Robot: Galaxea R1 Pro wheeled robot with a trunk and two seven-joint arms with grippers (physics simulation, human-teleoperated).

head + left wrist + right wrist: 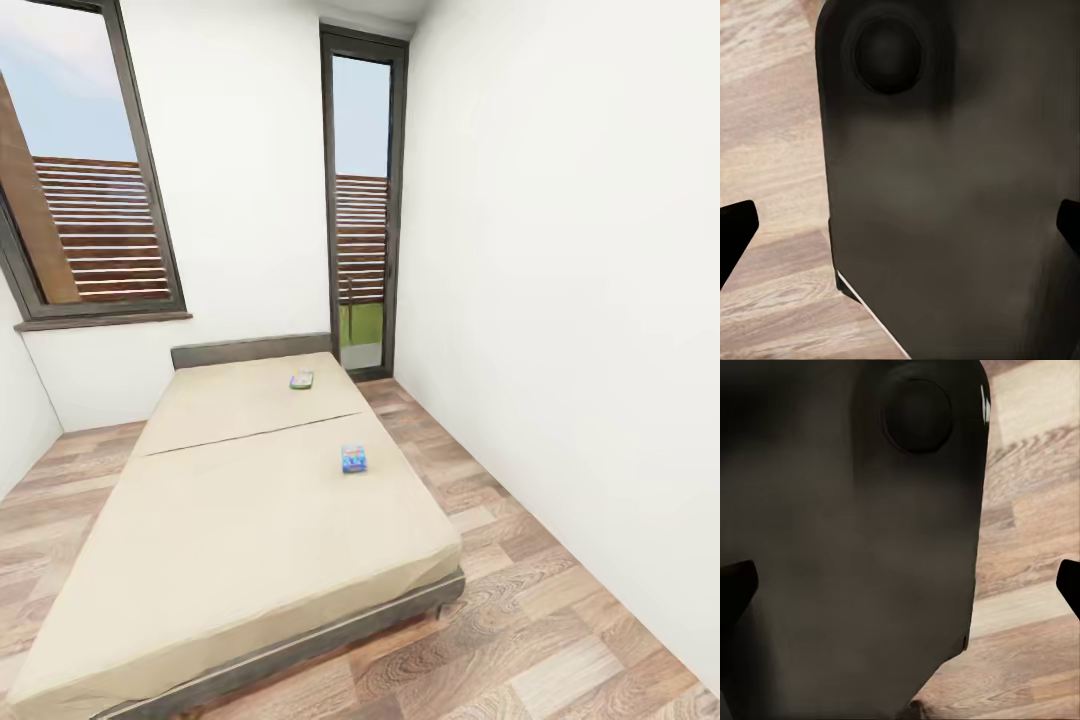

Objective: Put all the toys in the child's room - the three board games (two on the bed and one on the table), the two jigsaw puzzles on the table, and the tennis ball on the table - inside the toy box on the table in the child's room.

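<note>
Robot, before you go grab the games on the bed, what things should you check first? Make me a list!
1. Two board games in sight on the bed: ok. The blue game box lies near the bed's right edge; the green-and-white game box lies farther off, near the headboard.
2. Games lying flat, with nothing on top: ok.
3. Floor free along the bed's right side for rolling closer: ok, as far as it shows.
4. Left gripper open and empty: ok, fingertips wide apart.
5. Right gripper open and empty: ok, same.
6. Games within arm's reach now: not ok, probably; both look too far away.
</note>
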